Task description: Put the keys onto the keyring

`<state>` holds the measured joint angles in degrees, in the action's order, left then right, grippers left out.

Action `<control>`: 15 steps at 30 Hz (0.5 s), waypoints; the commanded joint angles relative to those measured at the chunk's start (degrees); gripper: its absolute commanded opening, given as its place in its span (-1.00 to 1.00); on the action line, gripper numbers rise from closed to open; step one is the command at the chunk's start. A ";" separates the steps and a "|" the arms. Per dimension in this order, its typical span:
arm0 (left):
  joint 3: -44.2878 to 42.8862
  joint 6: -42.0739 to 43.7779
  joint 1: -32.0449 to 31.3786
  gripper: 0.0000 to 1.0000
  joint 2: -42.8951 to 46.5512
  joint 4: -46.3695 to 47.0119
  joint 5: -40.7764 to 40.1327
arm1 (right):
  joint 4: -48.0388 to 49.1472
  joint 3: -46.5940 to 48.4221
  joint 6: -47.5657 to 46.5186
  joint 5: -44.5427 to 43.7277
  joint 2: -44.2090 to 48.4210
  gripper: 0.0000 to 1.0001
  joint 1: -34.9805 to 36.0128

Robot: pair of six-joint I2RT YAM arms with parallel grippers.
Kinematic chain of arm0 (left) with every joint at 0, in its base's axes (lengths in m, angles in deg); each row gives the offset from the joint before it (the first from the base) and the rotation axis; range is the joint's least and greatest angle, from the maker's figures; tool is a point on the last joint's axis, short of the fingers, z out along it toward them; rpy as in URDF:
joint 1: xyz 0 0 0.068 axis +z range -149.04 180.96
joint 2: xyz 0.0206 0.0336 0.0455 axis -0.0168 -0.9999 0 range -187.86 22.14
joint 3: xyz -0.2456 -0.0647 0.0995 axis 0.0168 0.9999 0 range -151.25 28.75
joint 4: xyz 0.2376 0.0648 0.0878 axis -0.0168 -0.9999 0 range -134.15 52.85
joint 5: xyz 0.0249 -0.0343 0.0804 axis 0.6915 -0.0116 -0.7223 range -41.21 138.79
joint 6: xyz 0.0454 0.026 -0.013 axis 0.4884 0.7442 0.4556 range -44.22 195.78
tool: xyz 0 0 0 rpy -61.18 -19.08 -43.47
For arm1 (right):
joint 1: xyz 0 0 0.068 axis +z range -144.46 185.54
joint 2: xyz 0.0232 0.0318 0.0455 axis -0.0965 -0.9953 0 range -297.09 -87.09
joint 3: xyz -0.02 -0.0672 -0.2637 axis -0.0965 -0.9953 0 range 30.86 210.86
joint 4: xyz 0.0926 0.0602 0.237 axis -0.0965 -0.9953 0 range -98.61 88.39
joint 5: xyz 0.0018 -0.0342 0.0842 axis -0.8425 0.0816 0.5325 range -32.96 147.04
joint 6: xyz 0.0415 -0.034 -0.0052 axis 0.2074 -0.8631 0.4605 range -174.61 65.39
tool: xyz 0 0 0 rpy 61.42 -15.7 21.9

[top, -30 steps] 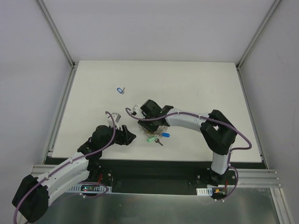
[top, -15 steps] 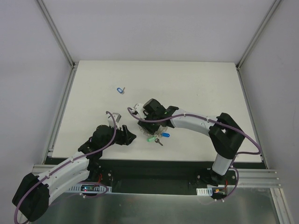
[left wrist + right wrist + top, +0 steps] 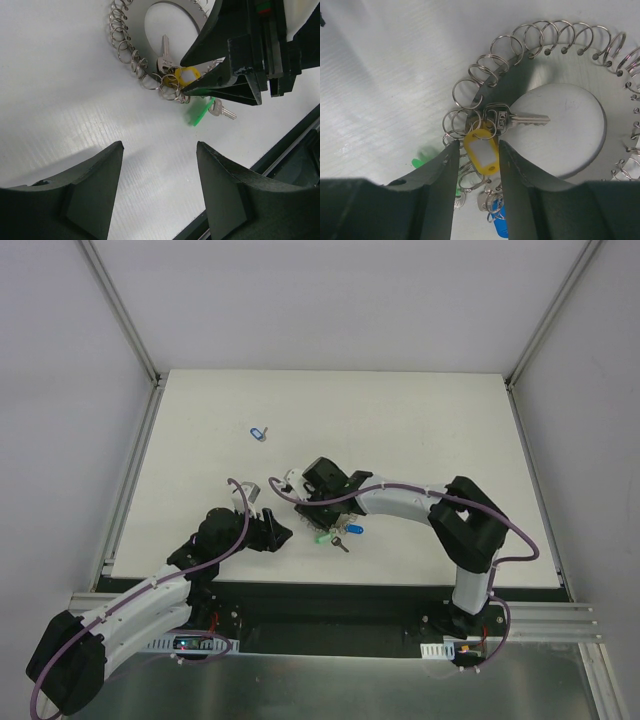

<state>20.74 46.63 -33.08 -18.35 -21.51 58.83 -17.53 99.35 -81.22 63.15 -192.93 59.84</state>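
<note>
Change: R elbow (image 3: 465,518) swung out wide half a sec ago and is now folded back in. R gripper (image 3: 478,146) head barely shifted, so prob. a wrist re-aim, not a carry. L arm (image 3: 150,595) same throughout. No key has moved on the table (image 3: 420,420), so no visible progress this sec.

R gripper: pointing down over the ring (image 3: 580,65) rim, jaws apart, straddling the yellow key (image 3: 481,154) tag. One finger is abt touching it, with a sliver of gap at the other; not clamped as far as I can see. The key's blade runs sideways past the jaw into the ring's hole. Its head overlaps the rim loops; threaded or not, can't tell. Blue key (image 3: 500,222) and green key (image 3: 200,111) lie just behind the fingers.

L gripper (image 3: 159,147): low over the table, jaws wide, empty, ring just ahead of its tips. A stray key (image 3: 259,432) lies well apart from both grippers, yet to fetch.
</note>
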 commanded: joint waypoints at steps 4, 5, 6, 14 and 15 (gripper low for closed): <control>-2.27 1.20 0.21 0.21 0.59 2.64 1.29 | 1.86 -0.37 -0.64 0.65 1.25 -0.55 -0.86; -2.27 1.55 0.20 0.21 0.59 2.56 1.21 | 1.16 -0.29 -0.72 0.83 1.60 -0.67 -1.13; -2.36 1.81 0.20 0.21 0.59 2.55 1.29 | 0.81 -0.20 -0.81 1.18 1.78 -0.70 -1.39; -3.50 4.88 0.29 0.22 -0.29 2.64 1.47 | -1.74 0.77 -1.43 2.68 3.54 -0.97 -2.10; -3.76 5.41 0.21 0.22 -0.55 2.82 1.38 | -2.00 1.29 -1.43 2.77 3.89 -0.98 -2.18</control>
<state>20.11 48.82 -33.08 -18.37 -21.42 59.01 -16.81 99.09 -82.08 64.22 -192.23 57.89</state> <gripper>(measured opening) 0.607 0.023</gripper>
